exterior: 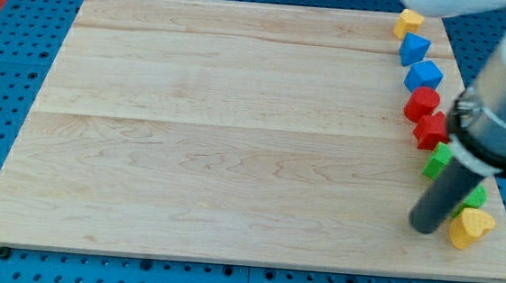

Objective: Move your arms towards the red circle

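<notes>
- Pale wooden tabletop [236, 131] lies on a blue pegboard [3, 95]
- Red circle [422, 102] sits in the block column along the view's right edge, below a blue block [424, 76]
- My tip [425, 225] rests just left of the yellow heart [470, 226]; the rod carries no fingers

Showing as a blurred grey cylindrical arm body at the view's right edge, with a paler white-grey housing above it at the view's top. Carrying a black collar edged by a thin white ring. Ending in a straight dark rod, matte and near-black, with my tip [424, 229] looking blunt and rounded.
</notes>
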Robot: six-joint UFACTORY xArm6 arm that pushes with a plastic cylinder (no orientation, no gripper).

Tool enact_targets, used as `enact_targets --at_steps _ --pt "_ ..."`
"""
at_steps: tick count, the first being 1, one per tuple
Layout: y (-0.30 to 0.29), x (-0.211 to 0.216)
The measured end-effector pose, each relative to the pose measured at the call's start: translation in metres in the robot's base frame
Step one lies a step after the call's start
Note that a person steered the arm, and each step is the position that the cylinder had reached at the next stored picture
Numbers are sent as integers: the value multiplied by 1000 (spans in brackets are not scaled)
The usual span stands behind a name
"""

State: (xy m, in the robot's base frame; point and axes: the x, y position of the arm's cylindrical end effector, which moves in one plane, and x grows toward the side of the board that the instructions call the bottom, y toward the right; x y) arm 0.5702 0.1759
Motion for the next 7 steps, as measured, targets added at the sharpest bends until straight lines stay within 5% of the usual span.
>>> enact_targets --at_steps 7 --pt "-52 49"
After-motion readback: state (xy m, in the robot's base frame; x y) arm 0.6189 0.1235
